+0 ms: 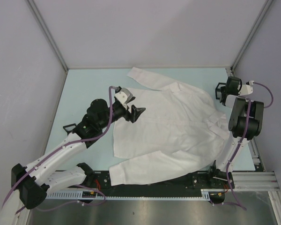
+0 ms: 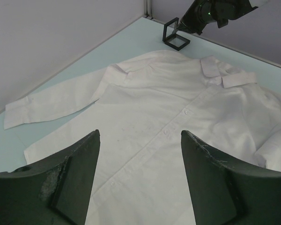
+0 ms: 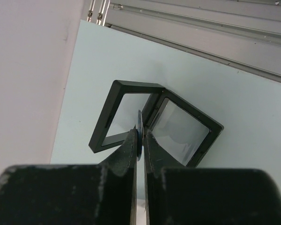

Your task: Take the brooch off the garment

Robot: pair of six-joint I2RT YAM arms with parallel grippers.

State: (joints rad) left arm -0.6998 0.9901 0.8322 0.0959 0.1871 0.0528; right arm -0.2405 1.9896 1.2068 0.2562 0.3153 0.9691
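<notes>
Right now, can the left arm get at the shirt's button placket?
Probably yes: the left gripper hangs open over the white shirt, and the button placket lies straight ahead, nothing covering it.

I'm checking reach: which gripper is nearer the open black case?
Right. The right gripper, pinching a thin dark piece, hangs just over the open black case; the left gripper hovers across the shirt, over its opposite side.
</notes>
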